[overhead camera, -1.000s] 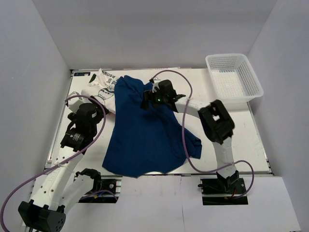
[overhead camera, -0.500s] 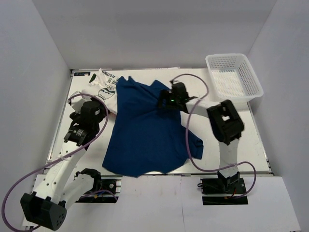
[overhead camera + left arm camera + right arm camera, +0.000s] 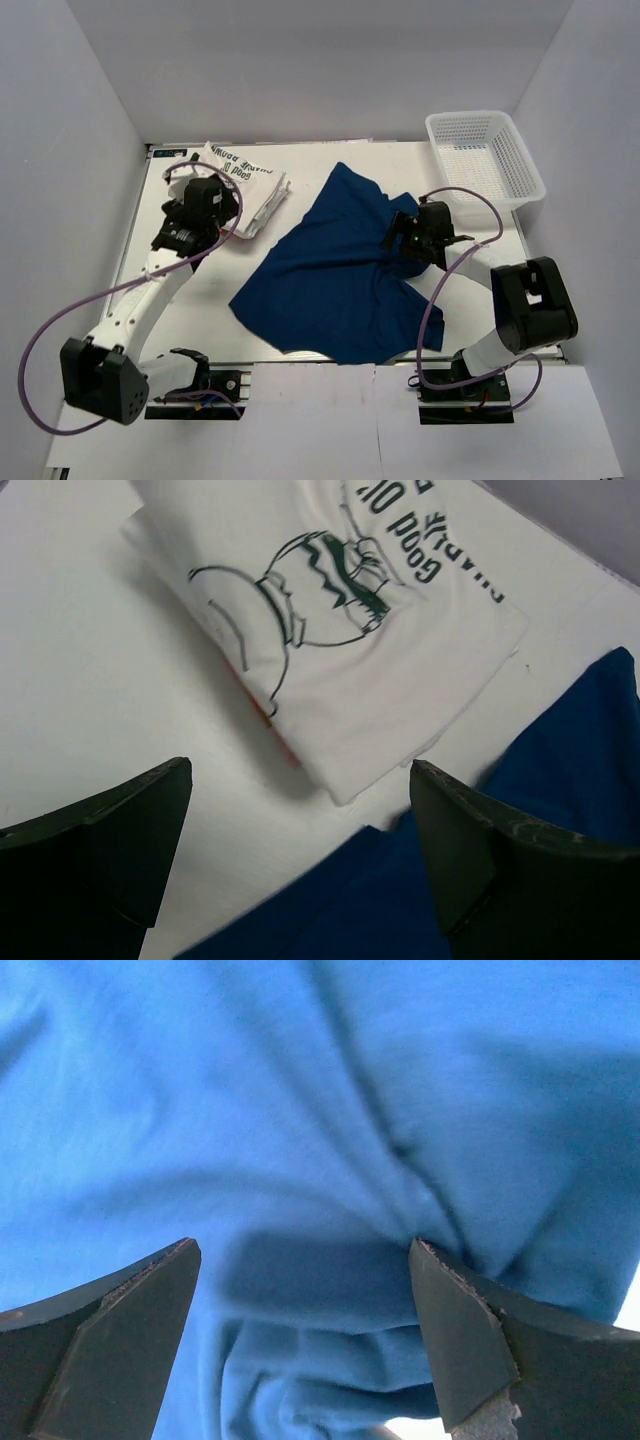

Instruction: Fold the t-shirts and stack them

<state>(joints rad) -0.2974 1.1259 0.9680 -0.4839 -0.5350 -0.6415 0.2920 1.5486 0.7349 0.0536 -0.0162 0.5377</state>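
A large navy-blue t-shirt lies rumpled across the middle of the table. White t-shirts with dark lettering and a cartoon print lie folded at the far left, apart from the navy one. My left gripper hovers open by their near edge; in the left wrist view the white t-shirts lie ahead and the navy cloth below. My right gripper is open low over the navy shirt's bunched right side; in the right wrist view folds of blue cloth fill the space between the jaws, ungripped.
A white mesh basket stands at the far right corner. Grey walls close in the table on three sides. Purple cables loop off both arms; the right one hangs over the navy shirt's right edge.
The navy shirt has slid to the right, off the white shirts, which now lie uncovered. My right gripper moved right and nearer. My left gripper moved farther back toward the white shirts.
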